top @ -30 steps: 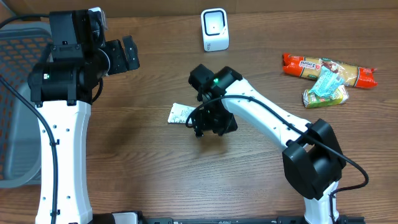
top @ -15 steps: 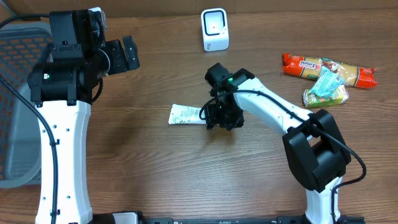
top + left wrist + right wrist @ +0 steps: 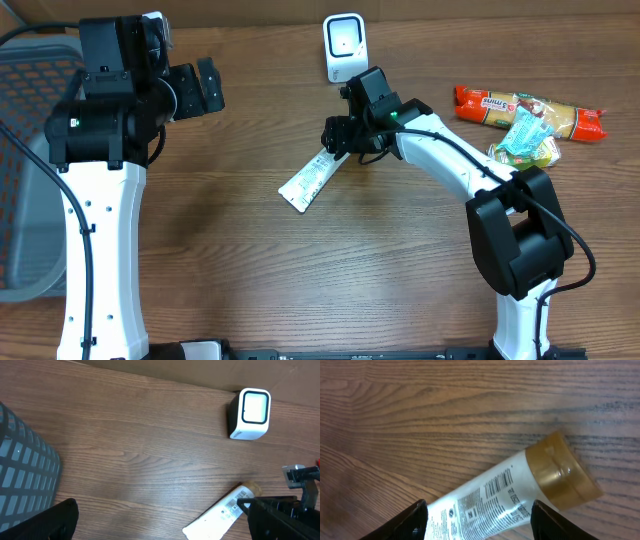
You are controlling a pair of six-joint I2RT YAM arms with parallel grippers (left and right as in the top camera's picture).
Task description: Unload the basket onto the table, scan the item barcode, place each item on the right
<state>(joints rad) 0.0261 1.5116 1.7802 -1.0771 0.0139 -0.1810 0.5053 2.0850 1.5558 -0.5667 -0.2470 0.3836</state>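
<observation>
A white tube [image 3: 310, 180] with a gold cap lies slanted across the middle of the table, its cap end up at my right gripper [image 3: 340, 140]. In the right wrist view the tube [image 3: 490, 495] spans the space between the two black fingers, barcode [image 3: 499, 481] facing the camera and gold cap [image 3: 562, 477] sticking out beyond them; the gripper [image 3: 478, 520] is partly open. The white scanner [image 3: 345, 47] stands at the back, just beyond that gripper. My left gripper [image 3: 205, 88] hovers open at the far left, empty [image 3: 170, 525], with the tube [image 3: 220, 515] and scanner [image 3: 250, 414] in its view.
An orange snack packet [image 3: 500, 105] and a green packet [image 3: 525, 140] lie at the right. A grey mesh basket [image 3: 30, 150] stands at the left edge, its corner [image 3: 25, 475] showing in the left wrist view.
My right gripper has turned the tube about where it lay on the table, from lying level to slanting. The left arm has not moved.
</observation>
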